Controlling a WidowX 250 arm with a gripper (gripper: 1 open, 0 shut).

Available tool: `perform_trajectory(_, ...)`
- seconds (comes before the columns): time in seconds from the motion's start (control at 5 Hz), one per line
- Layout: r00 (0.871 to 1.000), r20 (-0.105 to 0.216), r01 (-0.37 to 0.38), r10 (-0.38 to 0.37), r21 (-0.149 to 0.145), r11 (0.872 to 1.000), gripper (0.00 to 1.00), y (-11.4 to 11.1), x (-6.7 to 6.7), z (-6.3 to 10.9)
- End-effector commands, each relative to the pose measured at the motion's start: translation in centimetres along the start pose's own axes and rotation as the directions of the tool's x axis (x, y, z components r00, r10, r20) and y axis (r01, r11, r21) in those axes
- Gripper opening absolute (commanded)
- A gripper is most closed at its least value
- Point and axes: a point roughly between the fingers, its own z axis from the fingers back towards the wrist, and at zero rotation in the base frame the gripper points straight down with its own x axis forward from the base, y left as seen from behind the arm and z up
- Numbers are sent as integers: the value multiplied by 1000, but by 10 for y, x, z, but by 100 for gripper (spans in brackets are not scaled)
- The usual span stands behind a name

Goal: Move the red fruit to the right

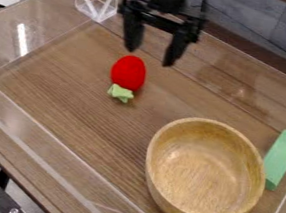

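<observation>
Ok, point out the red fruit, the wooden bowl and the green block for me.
red fruit (129, 72), camera view, on its glossy red body.
wooden bowl (164, 142), camera view, on its left rim.
green block (283, 158), camera view, on its flat top face.

Gripper (155, 48) downward, jaws wide apart

A wood-grain table (64, 117) ringed by low clear plastic walls (21, 35) stood before what seemed a grey plank wall (272, 27) at the far side.
</observation>
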Motion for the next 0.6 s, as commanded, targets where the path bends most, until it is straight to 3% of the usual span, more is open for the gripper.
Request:
perform_trajectory(0.0, 996, 62, -56, 57, -15, 998, 100, 17, 2, -2)
perform_trajectory(0.4, 986, 94, -130, 134, -50, 990, 100, 31, 7, -30)
